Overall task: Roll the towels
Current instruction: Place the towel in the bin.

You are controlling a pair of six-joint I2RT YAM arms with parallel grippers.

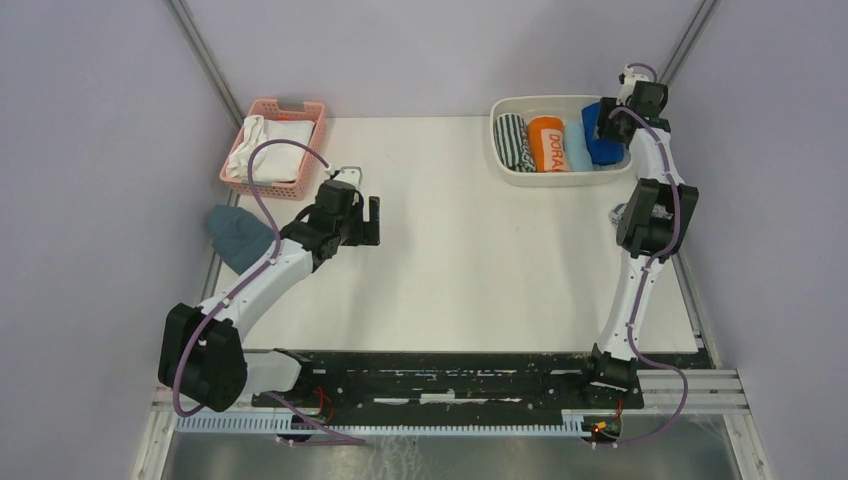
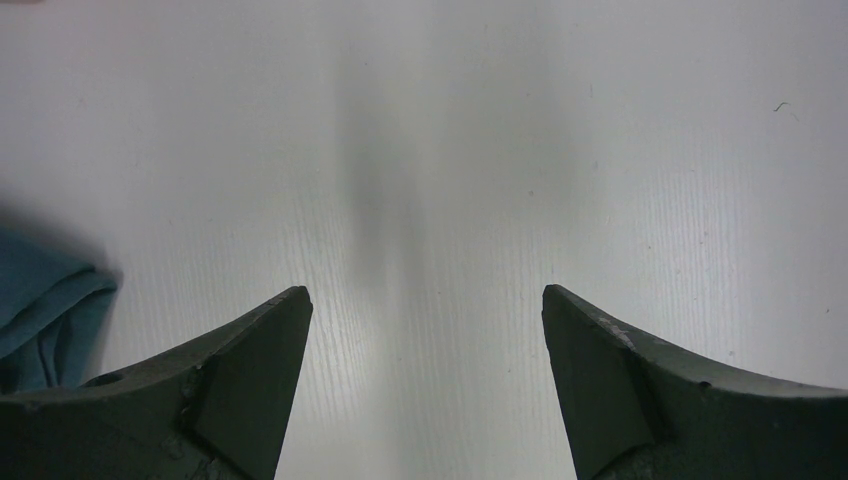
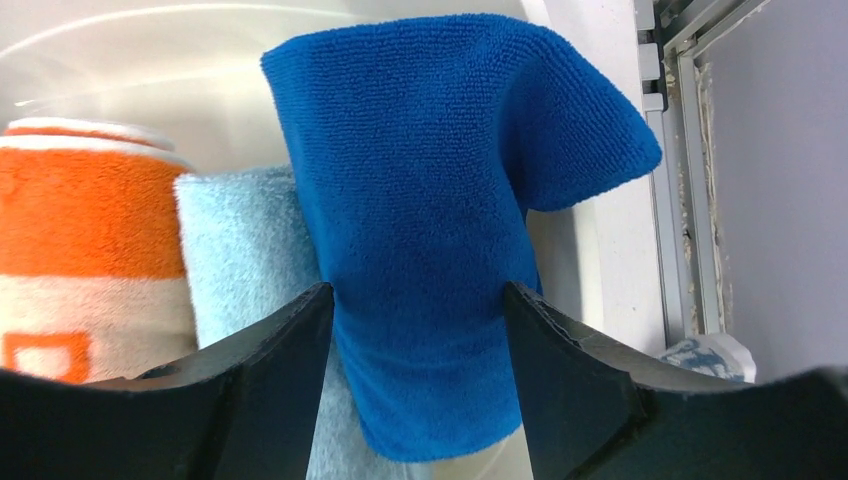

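From above, the white surface point(image 1: 470, 290) lies bare through its middle and near half, leaving wide room between the two arms. A pink lattice basket point(image 1: 288, 104) of white cloths point(image 1: 262, 150) sits at the far left corner. Near it, a dull teal-grey cloth point(image 1: 238, 236) slumps at the left edge. The left hand point(image 1: 374, 222) hangs over bare surface near that cloth. A smooth white tub point(image 1: 530, 180) stands at the far right corner, close to the right edge. It holds, side by side, a patterned towel point(image 1: 511, 141), an orange towel point(image 1: 547, 145), a light blue towel point(image 1: 577, 152) and a royal blue towel point(image 1: 600, 140). The right hand point(image 1: 612, 122) is at the tub's right end.

In the left wrist view, the left hand is spread wide with nothing between its fingers point(image 2: 255, 370). Faintly grained white surface lies below, and a soft fold of the teal-grey cloth sits at the left edge of the view.

In the right wrist view, the right hand is part open over the royal blue towel. The towel's nubby microfibre lies below the parted fingers point(image 3: 270, 360), and one corner flares toward the tub's right wall. The fluffier light blue towel presses against it, with the orange towel beyond.
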